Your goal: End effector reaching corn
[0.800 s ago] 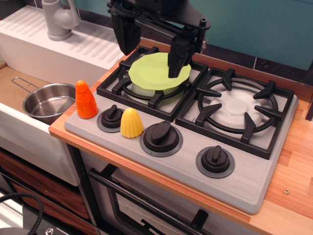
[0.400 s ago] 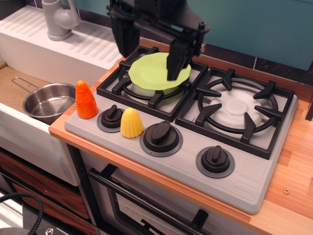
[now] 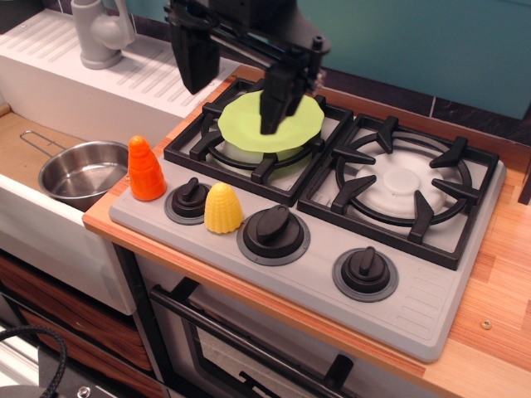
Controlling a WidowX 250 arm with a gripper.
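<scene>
Three black knobs sit along the near edge of the grey toy stove (image 3: 431,319), which rests on the wooden counter (image 3: 498,348). The corn (image 3: 222,207) stands upright on that front strip, between the left knob (image 3: 189,199) and the middle knob (image 3: 273,228), apparently touching the left knob's ring, though the angle makes this hard to confirm. Left of the left knob an orange cone toy (image 3: 146,169) stands at the stove's corner. Further left, off the stove, a steel pot (image 3: 81,172) lies in the sink. Behind the corn, a pale green plate (image 3: 249,124) rests on the stove's left burner grate. The hand (image 3: 232,83) hangs high above the corn and that plate's near side, fingers spread wide and empty, well apart from the corn.
</scene>
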